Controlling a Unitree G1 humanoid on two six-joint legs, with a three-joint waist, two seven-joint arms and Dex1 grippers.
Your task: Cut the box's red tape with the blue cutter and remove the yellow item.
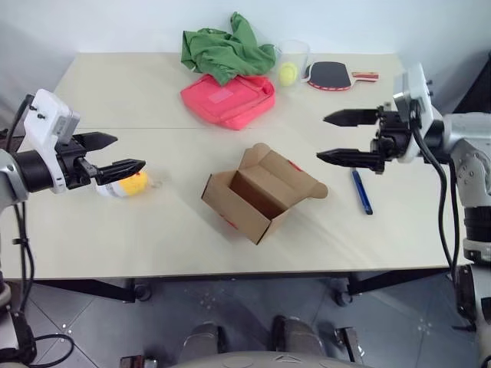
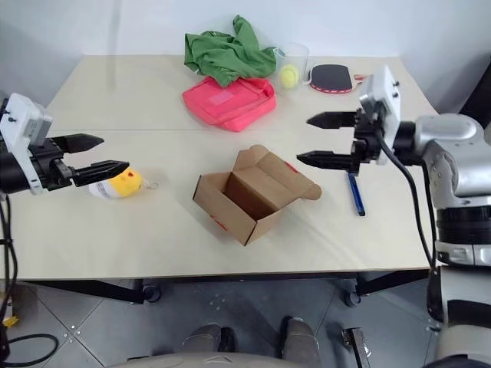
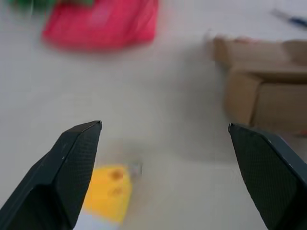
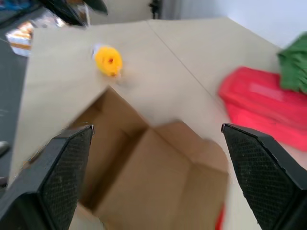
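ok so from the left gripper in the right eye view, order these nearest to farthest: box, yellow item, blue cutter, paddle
1. yellow item, on the table just beside the left gripper
2. box, open, mid-table
3. blue cutter, lying past the box under the right gripper
4. paddle, far corner on the right side

The yellow item (image 1: 129, 185) is partly hidden behind the left gripper (image 1: 126, 155) and cut off in the left wrist view. The box (image 3: 261, 98) blurs there; its red tape (image 1: 294, 165) barely peeks out.
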